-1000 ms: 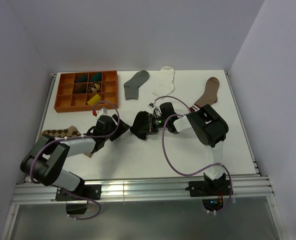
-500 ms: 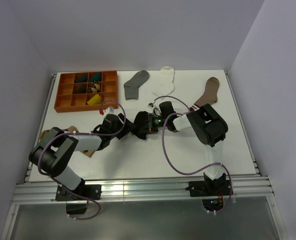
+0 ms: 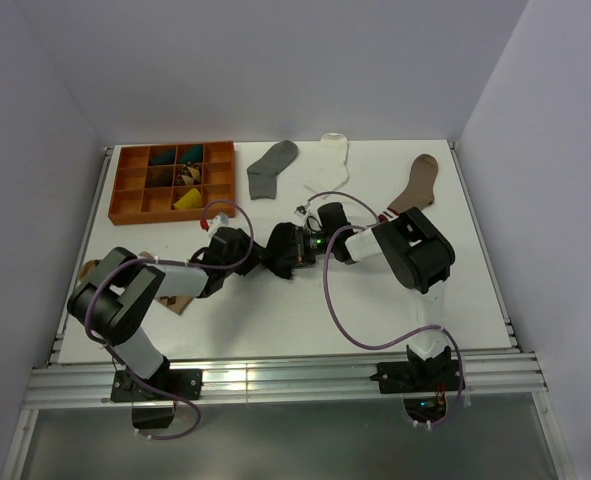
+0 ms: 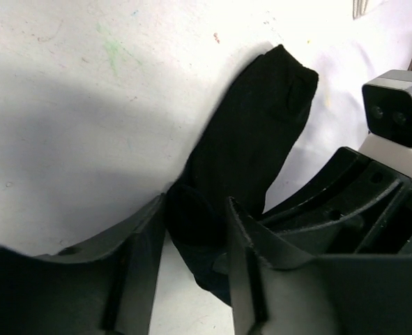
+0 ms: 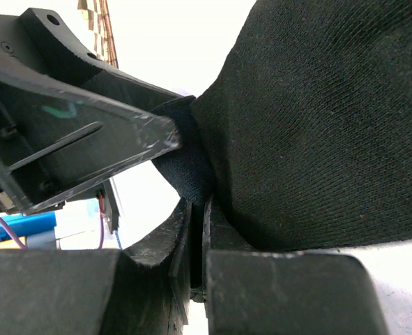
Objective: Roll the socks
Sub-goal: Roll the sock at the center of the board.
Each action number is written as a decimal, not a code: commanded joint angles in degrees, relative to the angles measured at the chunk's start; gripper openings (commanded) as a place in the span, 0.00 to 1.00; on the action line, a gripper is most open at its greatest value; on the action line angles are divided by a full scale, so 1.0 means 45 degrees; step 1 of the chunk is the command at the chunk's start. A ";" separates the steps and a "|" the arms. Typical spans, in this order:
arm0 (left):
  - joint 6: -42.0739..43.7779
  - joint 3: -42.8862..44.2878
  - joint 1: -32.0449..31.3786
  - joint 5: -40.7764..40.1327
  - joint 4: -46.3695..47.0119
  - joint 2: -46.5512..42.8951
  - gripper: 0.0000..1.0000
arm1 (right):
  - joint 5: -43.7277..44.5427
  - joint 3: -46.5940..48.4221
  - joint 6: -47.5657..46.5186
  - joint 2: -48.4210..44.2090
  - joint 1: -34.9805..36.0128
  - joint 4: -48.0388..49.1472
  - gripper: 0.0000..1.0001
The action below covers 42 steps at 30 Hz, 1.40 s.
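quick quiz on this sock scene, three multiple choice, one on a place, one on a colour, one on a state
1. Where does the grey sock lie?
A. flat, just left of the white sock
B. rolled into a ball at the near side
C. folded on top of the white sock

2. What colour is the sock between the left gripper and the right gripper?
A. white
B. grey
C. black

3. How is the right gripper?
A. open, holding nothing
B. shut on the black sock
C. shut on the white sock

Answers: 1 A, the top view shows them side by side; 2 C, both wrist views show black fabric; 3 B, its fingers pinch a black fold in its own wrist view.
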 commanded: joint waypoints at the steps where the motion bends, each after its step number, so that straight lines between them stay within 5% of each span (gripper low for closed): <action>1: 0.0047 -0.0069 -0.0071 -0.0291 -0.1160 0.0602 0.44 | 0.0834 -0.0154 -0.0584 0.0531 -0.0033 -0.1135 0.03; 9: 0.0399 0.0204 -0.0071 0.0041 -0.1335 0.0759 0.21 | 0.0970 -0.0252 -0.0721 0.0414 -0.0032 -0.0978 0.05; 15: 0.0710 0.0516 -0.0071 0.0002 -0.1823 0.0856 0.00 | 0.1379 -0.0349 -0.1226 -0.0287 0.0006 -0.1153 0.23; 19: 0.0984 0.0848 -0.0071 -0.0134 -0.2350 0.0856 0.00 | 0.2277 -0.0427 -0.2456 -0.1575 0.0123 -0.2127 0.39; 23: 0.1296 0.1102 -0.0091 -0.0309 -0.2780 0.0759 0.00 | 0.3701 -0.0661 -0.4172 -0.3544 0.0299 -0.2889 0.45; 32: 0.2448 0.1961 -0.0091 -0.0291 -0.3874 0.0680 0.00 | 0.7841 -0.1716 -0.7903 -0.5815 0.2113 -0.2757 0.52; 42: 0.3269 0.2508 -0.0071 0.0275 -0.4304 0.0953 0.00 | 1.1319 -0.2205 -0.9841 -0.5719 0.4771 -0.1525 0.55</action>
